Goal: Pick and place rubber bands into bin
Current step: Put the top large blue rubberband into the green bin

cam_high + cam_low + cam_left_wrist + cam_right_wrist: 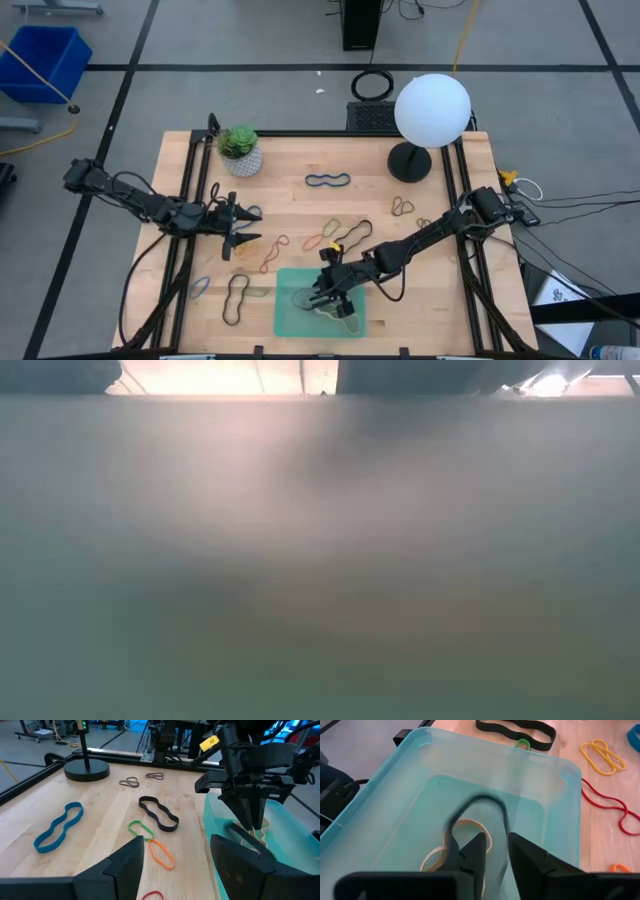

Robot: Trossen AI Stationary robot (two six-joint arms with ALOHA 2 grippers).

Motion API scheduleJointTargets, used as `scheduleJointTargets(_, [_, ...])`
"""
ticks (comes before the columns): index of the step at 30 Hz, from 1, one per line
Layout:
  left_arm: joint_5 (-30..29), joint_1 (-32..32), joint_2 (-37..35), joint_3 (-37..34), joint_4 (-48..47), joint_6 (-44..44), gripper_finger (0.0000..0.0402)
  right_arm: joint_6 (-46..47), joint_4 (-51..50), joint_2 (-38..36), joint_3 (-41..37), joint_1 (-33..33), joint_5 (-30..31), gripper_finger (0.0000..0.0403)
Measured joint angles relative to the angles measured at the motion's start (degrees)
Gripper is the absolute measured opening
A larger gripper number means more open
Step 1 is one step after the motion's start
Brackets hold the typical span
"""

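Observation:
The green bin point(300, 322) stands at the table's near edge, and it also shows in the right wrist view point(420, 780). My right gripper point(325, 296) points down inside it, its fingers a narrow gap apart point(496, 851). A blurred black rubber band point(481, 800) loops just in front of the fingers, above a tan band point(470, 826) on the bin floor. My left gripper point(236, 230) is part open and empty point(175, 870) near the table's left side. Other bands lie flat on the table: blue point(327, 181), black point(353, 235), red point(272, 254). My right gripper stands with the black band's loop point(504, 827) around its fingertips. One strand runs down into the gap between them. The band is blurred, and I cannot tell whether the fingers touch it.
A potted plant point(240, 150) and a white globe lamp point(432, 108) on a black base stand at the far side. More bands lie left of the bin point(236, 298). A deep blue bin point(45, 60) and a black cable coil point(372, 84) are on the floor. The low view is blocked.

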Motion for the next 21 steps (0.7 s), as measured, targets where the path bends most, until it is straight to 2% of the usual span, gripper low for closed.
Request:
scheduleJointTargets(8, [0.00,0.00,0.00,0.00,0.00,-0.63,0.0237,0.14,-2.07,-1.47,-0.11,0.00,0.28,0.0134])
scheduleJointTargets(18, [-0.02,0.01,0.01,0.00,0.11,-1.79,0.0237,-2.16,-18.27,-15.62,-0.10,0.57,0.64,0.0141])
scheduleJointTargets(21, [-0.02,0.00,0.00,0.00,0.25,-1.77,0.0237,-2.43,-18.53,-20.31,-3.17,1.90,2.90,0.0141])
